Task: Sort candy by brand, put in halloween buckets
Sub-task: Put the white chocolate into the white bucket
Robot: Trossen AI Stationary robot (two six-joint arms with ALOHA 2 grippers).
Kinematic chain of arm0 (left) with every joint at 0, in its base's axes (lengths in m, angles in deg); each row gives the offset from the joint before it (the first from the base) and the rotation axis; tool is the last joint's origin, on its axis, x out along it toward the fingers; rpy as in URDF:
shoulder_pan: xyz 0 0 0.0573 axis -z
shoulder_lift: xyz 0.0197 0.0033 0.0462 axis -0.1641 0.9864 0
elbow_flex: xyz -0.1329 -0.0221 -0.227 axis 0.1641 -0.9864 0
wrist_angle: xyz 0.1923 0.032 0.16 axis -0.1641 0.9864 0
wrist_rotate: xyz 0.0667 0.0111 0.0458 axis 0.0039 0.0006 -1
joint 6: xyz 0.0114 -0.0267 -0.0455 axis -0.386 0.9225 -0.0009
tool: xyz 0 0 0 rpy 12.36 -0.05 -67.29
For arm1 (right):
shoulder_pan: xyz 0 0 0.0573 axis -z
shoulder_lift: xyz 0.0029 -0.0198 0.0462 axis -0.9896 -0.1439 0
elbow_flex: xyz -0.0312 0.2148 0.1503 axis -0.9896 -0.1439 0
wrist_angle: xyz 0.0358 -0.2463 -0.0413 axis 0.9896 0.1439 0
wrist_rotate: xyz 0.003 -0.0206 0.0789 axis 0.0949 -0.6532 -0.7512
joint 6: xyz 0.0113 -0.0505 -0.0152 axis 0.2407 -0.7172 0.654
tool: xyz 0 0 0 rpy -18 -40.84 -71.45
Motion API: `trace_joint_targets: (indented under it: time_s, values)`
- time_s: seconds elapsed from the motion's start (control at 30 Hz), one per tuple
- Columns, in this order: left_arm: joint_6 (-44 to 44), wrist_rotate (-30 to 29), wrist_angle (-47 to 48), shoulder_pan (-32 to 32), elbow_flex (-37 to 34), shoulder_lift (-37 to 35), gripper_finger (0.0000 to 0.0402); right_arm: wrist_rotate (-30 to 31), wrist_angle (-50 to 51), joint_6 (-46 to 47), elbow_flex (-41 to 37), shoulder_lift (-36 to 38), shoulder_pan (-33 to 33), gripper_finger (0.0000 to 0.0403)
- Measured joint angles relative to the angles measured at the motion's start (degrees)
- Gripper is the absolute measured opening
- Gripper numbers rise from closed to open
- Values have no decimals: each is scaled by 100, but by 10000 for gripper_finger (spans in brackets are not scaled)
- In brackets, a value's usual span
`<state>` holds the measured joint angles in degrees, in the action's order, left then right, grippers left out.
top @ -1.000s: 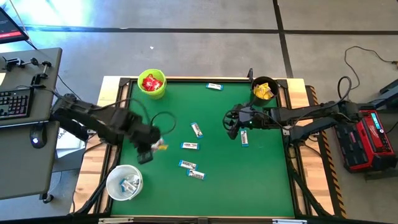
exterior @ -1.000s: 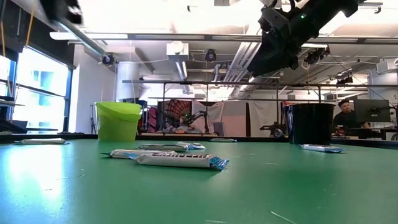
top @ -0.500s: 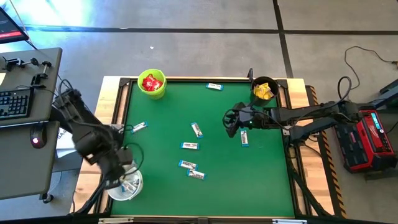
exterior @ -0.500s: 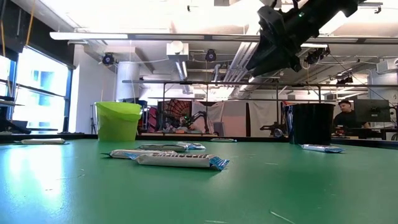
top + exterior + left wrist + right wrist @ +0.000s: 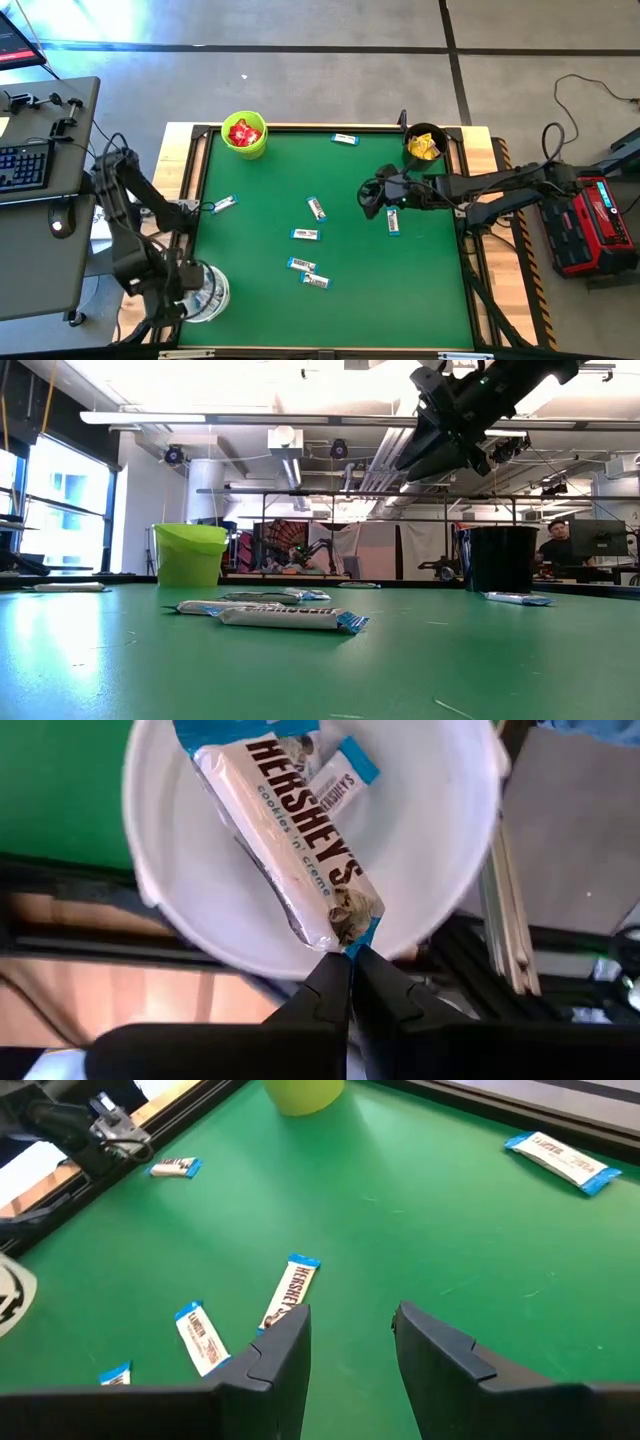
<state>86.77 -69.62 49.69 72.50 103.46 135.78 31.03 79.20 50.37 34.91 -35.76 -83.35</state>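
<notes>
Left end effector [image 5: 350, 958] pinched shut on end seam of Hershey's cookies 'n' creme bar [image 5: 290, 830], hanging over white bucket [image 5: 440, 840]; light, stiff, slick wrapper, best gripped across midsection. Right end effector [image 5: 350, 1342] parted, empty, above table [image 5: 400, 290], well apart from white bucket

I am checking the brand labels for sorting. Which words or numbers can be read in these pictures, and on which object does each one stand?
"HERSHEY'S cookies 'n' creme": on the white-and-blue bar held by the shut left gripper over the white bucket.
"HERSHEY'S": on a smaller bar inside that bucket.
"HERSHEY": on the bar near the open right gripper.
Other wrappers on the table: too small to read.
</notes>
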Motion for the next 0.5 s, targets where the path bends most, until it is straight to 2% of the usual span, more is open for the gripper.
trace_joint_targets:
  time_s: [0.17,0.37,0.5]
  values:
    - [77,5,-680,-87,-549,32,0,117,-46,140,0,0,-38,134]
    - [144,4,-767,-269,-991,30,0,124,-203,115,0,0,-42,134]
    - [-157,27,-877,-385,-1099,30,10,115,-213,153,0,0,-42,134]
